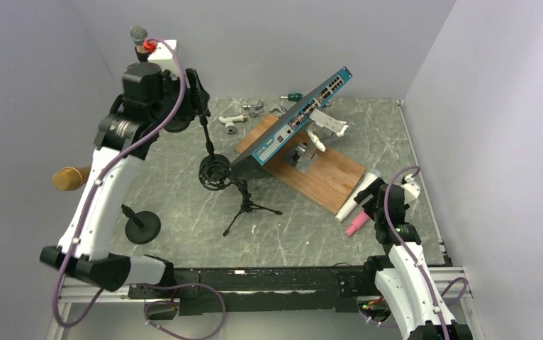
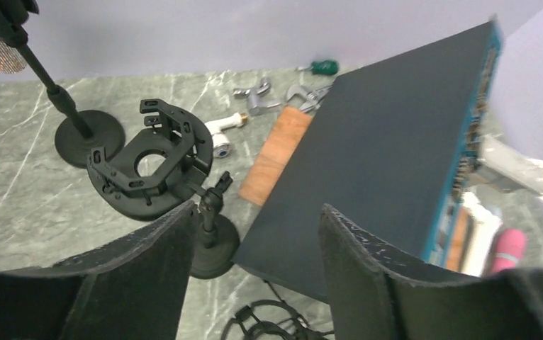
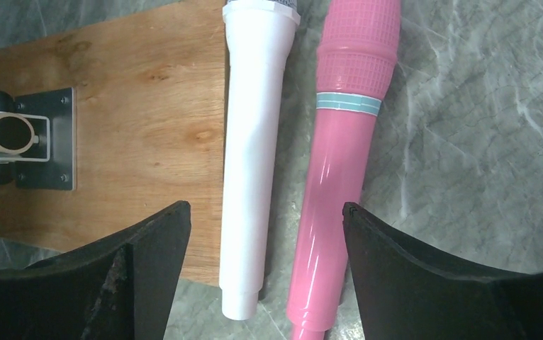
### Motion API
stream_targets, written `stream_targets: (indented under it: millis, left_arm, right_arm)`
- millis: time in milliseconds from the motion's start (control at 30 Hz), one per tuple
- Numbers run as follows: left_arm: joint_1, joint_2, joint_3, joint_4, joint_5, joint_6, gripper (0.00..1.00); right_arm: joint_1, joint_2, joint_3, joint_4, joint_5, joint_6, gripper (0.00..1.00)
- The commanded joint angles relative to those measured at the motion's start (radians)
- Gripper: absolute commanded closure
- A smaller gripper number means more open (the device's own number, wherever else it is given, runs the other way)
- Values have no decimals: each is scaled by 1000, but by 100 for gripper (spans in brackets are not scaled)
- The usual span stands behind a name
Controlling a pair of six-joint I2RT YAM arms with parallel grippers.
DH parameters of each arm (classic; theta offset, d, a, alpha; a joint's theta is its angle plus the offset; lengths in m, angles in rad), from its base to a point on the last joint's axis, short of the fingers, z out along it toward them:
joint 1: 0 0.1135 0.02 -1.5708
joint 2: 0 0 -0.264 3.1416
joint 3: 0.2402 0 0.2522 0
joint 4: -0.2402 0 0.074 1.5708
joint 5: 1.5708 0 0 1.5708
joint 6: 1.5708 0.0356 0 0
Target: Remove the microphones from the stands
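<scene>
Right pincer (image 3: 265, 209) low down: fingers apart, empty, over the pink microphone (image 3: 343, 163), which lies flat on the surface (image 3: 467, 142) just beside a white cylinder (image 3: 254, 156). Left pincer (image 2: 254, 212) apart too, raised, holding nothing. Silver microphone (image 1: 138, 33) sits clipped atop its stand (image 2: 88, 136). Gold microphone (image 1: 69, 178) probably mounted too; view poor. Judged: removal not yet done. Tilted switch (image 1: 300, 113) and tripod shock mount (image 1: 215, 172) crowd the middle.
</scene>
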Motion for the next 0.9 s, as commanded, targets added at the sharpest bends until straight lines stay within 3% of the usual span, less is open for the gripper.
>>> stream_targets:
  millis: [0,200,467,867]
  left_arm:
    - [12,109,42,-28,-49,44,41]
    - [11,176,-37,22,-107,50,74]
    - [10,174,-128,91,-146,94,72]
    - [8,249,-24,44,-105,91,64]
  right_arm:
    - [-3,13,2,50,-24,-20,21]
    - [-4,59,11,55,-42,-22,22]
    - [-4,69,7,69,-56,-28,22]
    - [-3,80,7,77,-72,-35,22]
